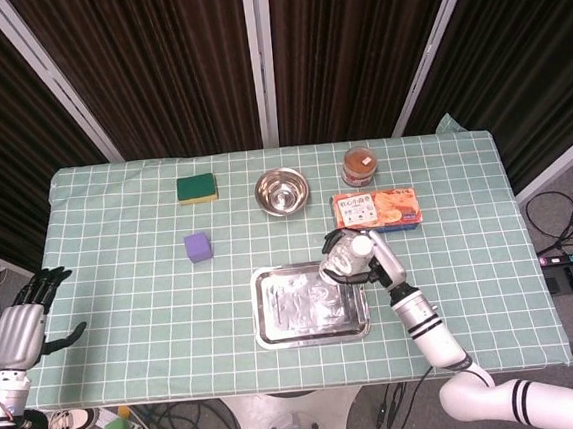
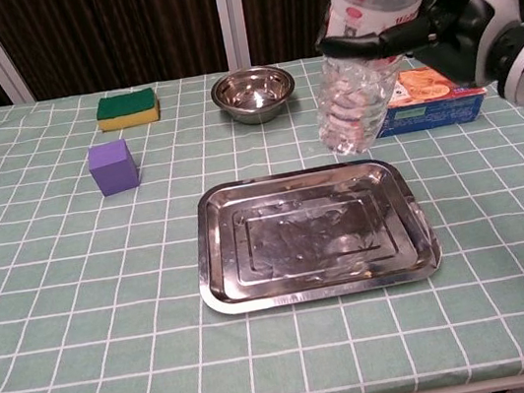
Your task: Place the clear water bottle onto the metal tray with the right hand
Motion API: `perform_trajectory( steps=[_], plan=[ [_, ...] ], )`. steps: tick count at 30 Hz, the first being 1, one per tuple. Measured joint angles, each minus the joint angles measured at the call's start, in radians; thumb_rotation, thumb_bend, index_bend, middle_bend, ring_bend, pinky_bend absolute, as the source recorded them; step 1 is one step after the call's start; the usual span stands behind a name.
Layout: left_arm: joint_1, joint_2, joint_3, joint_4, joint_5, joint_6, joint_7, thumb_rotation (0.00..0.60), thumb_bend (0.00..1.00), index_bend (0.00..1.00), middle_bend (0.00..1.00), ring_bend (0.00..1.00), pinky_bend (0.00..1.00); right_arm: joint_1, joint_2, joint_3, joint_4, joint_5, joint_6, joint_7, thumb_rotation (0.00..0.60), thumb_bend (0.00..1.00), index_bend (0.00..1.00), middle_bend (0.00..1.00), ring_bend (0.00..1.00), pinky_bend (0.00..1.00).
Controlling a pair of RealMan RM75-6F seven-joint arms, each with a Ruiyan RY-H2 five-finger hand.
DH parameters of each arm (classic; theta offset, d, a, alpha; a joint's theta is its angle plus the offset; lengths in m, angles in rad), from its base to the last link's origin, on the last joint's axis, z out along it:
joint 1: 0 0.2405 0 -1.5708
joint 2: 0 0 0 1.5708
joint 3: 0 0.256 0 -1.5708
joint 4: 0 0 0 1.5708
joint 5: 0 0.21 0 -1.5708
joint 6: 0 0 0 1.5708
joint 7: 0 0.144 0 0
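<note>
While wrapped in the right hand (image 2: 434, 25), bottle (image 2: 364, 51) held upright above the tray's (image 2: 258, 297) upper-right rim, clear for lowering; left hand (image 1: 21, 333) spread, idle, lower left.

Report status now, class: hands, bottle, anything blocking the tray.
Right hand holds clear water bottle above metal tray, far right corner. Left hand open, off table. Tray bare, nothing blocking.

Bare metal tray (image 2: 256, 287) below bottle (image 2: 360, 61)
</note>
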Motion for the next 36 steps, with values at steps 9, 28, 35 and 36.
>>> perform_trajectory(
  steps=[9, 28, 35, 36],
  plan=[
    [0.005, -0.002, 0.001, 0.012, -0.004, 0.0, -0.008, 0.559, 0.26, 0.19, 0.21, 0.11, 0.19, 0.027, -0.098, -0.039, 0.112, 0.044, -0.086, -0.002, 0.6, 0.15, 0.59, 0.47, 0.29, 0.33],
    [0.006, -0.01, 0.0, 0.024, 0.003, 0.006, -0.023, 0.555, 0.26, 0.19, 0.21, 0.11, 0.19, 0.071, -0.046, -0.099, 0.154, -0.046, -0.203, 0.058, 0.6, 0.0, 0.0, 0.07, 0.0, 0.0],
    [0.001, -0.009, -0.003, 0.014, 0.008, 0.007, -0.014, 0.555, 0.26, 0.19, 0.21, 0.11, 0.19, 0.076, 0.098, -0.12, 0.078, -0.059, -0.24, 0.051, 0.6, 0.0, 0.0, 0.0, 0.0, 0.0],
    [0.001, -0.009, -0.003, 0.012, 0.007, 0.006, -0.013, 0.556, 0.26, 0.19, 0.21, 0.11, 0.19, 0.075, 0.125, -0.121, 0.062, -0.06, -0.242, 0.041, 0.6, 0.0, 0.0, 0.0, 0.0, 0.0]
  ],
)
